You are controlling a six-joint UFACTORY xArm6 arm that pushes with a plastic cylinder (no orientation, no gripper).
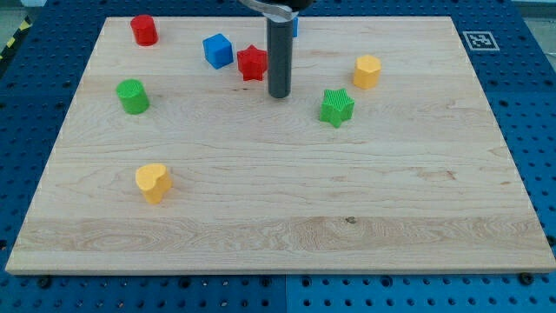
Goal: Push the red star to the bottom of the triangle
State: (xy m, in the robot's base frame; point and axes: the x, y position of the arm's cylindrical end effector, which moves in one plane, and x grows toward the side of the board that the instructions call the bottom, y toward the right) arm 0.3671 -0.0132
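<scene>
The red star [252, 63] lies near the view's top, left of centre. My tip [279, 95] rests on the board just right of the star and a little below it, close to it but apart. A blue block [295, 27] peeks out from behind the rod at the view's top, above and right of the star. It is mostly hidden, so I cannot make out its shape.
A blue cube [217, 50] sits just left of the red star. A red cylinder [143, 29] is at the top left, a green cylinder [133, 96] below it, a yellow heart [153, 182] lower left. A green star [336, 107] and a yellow block [367, 71] lie right of my tip.
</scene>
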